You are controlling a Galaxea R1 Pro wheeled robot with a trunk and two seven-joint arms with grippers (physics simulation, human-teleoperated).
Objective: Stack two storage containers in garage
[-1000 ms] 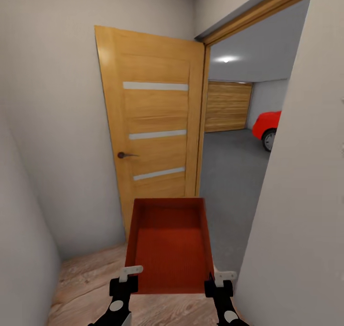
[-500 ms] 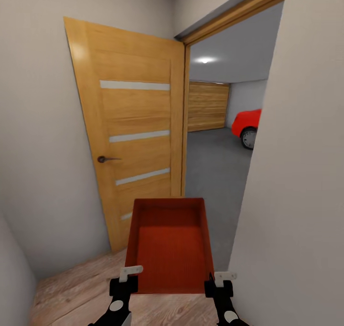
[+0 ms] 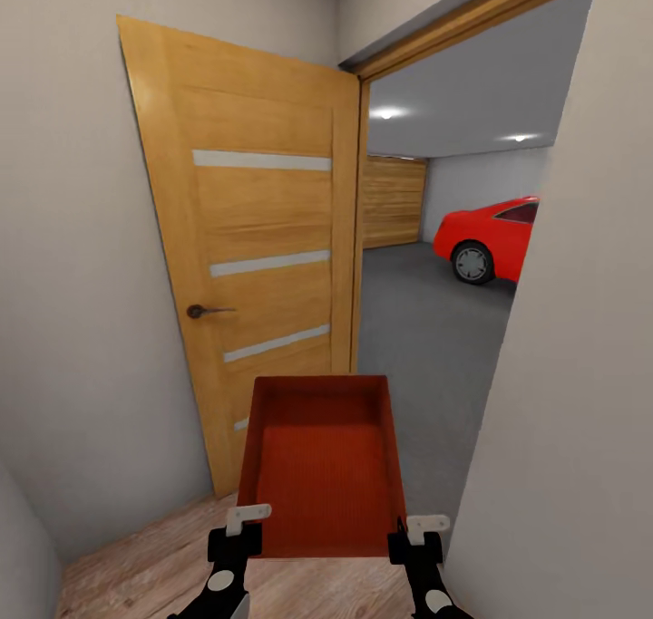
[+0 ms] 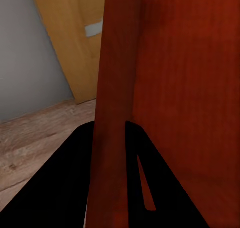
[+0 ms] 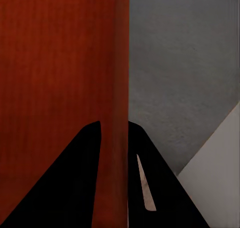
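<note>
We carry one container (image 3: 322, 465) in front of the trunk, open side up and empty, with its long axis pointing ahead. The left gripper (image 3: 238, 539) holds the near left corner. In the left wrist view the fingers (image 4: 65, 188) sit on either side of the container's (image 4: 165, 87) left wall, pinching it. The right gripper (image 3: 413, 542) holds the near right corner. In the right wrist view its fingers (image 5: 70, 183) likewise straddle the container's (image 5: 55, 62) right wall and clamp it. Both jaws are therefore closed on thin walls, one per side.

We stand in a narrow passage with grey walls. Under the container lies a light wood plank floor (image 3: 136, 565). Ahead on the left a wooden door (image 3: 258, 256) stands open, swung against the passage wall; it has four pale horizontal strips and a dark lever handle (image 3: 201, 311).

The doorway on the right opens into the garage (image 3: 435, 284). Its dark grey concrete floor (image 3: 426, 329) begins beside the container's right wall. A red car (image 3: 485, 238) stands at the far right of the garage, partly hidden by the near wall. A wood-slat garage door (image 3: 393, 200) closes the far end. Two ceiling spotlights (image 3: 388, 113) are lit.
</note>
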